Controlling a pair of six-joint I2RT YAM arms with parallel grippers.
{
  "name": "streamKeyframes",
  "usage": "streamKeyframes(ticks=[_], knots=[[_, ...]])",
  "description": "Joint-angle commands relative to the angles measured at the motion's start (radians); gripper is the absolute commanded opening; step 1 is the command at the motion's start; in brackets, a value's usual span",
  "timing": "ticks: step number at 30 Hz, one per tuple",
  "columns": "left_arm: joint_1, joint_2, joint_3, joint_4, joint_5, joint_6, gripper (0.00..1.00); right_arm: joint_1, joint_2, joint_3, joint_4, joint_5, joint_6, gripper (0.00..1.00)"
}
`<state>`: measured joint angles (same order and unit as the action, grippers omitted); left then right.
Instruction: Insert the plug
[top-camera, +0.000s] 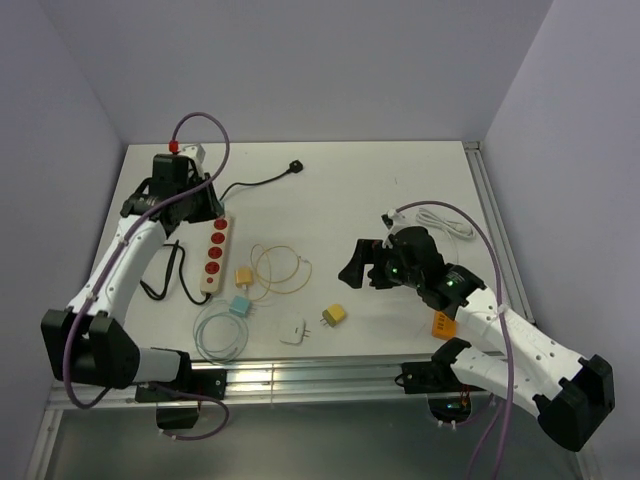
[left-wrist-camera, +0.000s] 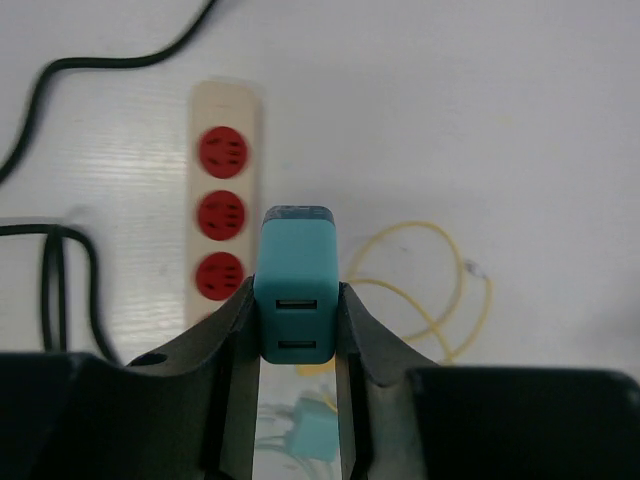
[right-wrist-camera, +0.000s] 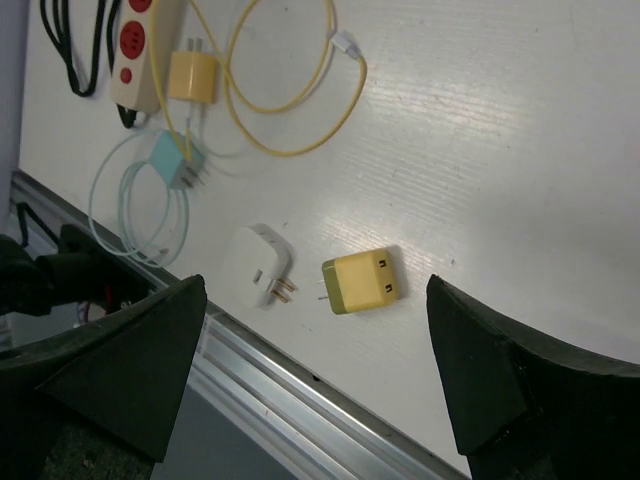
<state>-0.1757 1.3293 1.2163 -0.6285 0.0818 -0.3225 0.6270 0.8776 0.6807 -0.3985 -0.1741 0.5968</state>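
A teal plug (left-wrist-camera: 296, 300) with two USB slots facing the camera sits between the fingers of my left gripper (left-wrist-camera: 297, 330), which is shut on it. It hangs over the table just right of the beige power strip (left-wrist-camera: 226, 160) with red sockets. From above, the left gripper (top-camera: 200, 205) is over the far end of the power strip (top-camera: 215, 255), and the plug itself is hidden under the arm. My right gripper (top-camera: 362, 268) stands open and holds nothing, up over a yellow plug (right-wrist-camera: 364, 282) that lies on its side.
A white plug (right-wrist-camera: 258, 262) lies beside the yellow one, close to the front rail (top-camera: 300, 378). A yellow charger (top-camera: 243, 275) and a teal charger (top-camera: 240, 305) with coiled cables lie right of the strip. A black cord (top-camera: 262, 180) runs at the back, a white cable (top-camera: 445, 222) at the right.
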Motion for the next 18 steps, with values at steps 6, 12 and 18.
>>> streamKeyframes(ticks=[6,12,18], knots=[[0.142,0.111,0.040,0.121,0.009,0.140,0.00,0.017,0.050,-0.003,0.055,0.001,-0.068,0.96],[0.140,0.198,0.034,0.167,0.015,0.125,0.00,0.016,0.090,0.020,0.070,-0.022,-0.084,0.96],[0.140,0.312,0.110,0.105,0.025,0.102,0.00,0.016,0.109,0.026,0.081,-0.030,-0.086,0.96]])
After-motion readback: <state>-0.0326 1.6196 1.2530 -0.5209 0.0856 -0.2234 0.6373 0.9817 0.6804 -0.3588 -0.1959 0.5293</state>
